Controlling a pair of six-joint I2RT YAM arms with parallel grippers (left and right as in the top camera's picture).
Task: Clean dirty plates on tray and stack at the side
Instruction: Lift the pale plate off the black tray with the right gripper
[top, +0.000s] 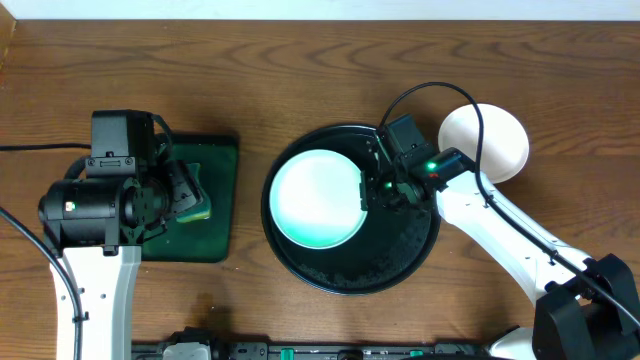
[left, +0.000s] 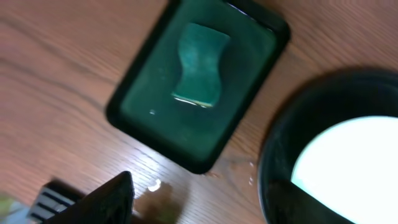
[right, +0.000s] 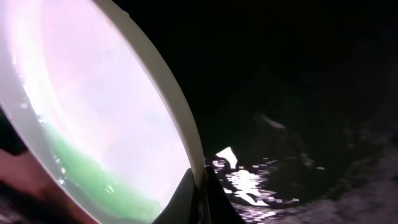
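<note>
Your right tool (top: 368, 193) clamps the plate (top: 315, 198) at its right rim inside the tray (top: 400, 255); your left tool (left: 202, 186), fingers apart, hangs over the green tray (left: 149, 118) holding a sponge (left: 199, 65).

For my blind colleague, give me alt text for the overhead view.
The right gripper holds the edge of a green-tinged white plate on a round black tray; a second white plate sits on the table beside it. The left gripper hovers over a dark-green tray.

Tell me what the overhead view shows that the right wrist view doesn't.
Overhead only: a second round white plate on the wooden table, and the rectangular dark-green tray holding a green sponge. Both: the right pincer closed on the rim of the green-smeared round white plate in the large round black tray.
</note>
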